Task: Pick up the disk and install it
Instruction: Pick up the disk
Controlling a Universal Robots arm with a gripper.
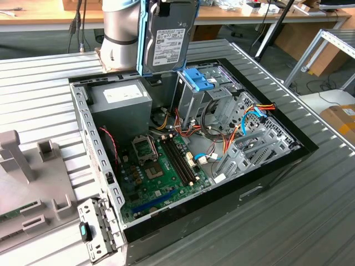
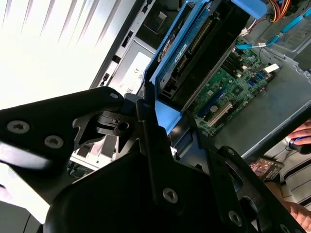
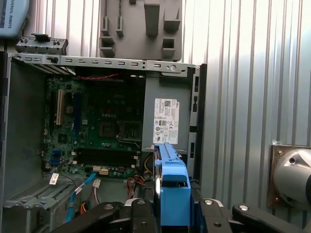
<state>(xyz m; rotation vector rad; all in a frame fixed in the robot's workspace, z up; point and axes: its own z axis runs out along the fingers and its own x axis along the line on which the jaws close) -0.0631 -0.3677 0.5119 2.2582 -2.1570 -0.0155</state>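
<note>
Nearest in the exterior view, an open computer case (image 1: 266, 183) lies on a ribbed metal table (image 1: 310, 221), its green motherboard (image 1: 161, 166) exposed. Farther back stand the metal drive cage (image 1: 194, 97) with its blue latch (image 1: 198, 77) and, toward the exterior view's left, the grey power-supply box (image 1: 122, 102). Behind and above them the disk (image 1: 169, 39) hangs upright, label outward, its lower end near the cage top and not yet in the cage. In the first wrist view the gripper (image 3: 172, 213) is closed on the disk's blue carrier rails, one black finger on each side. The arm (image 1: 119, 33) rises behind.
</note>
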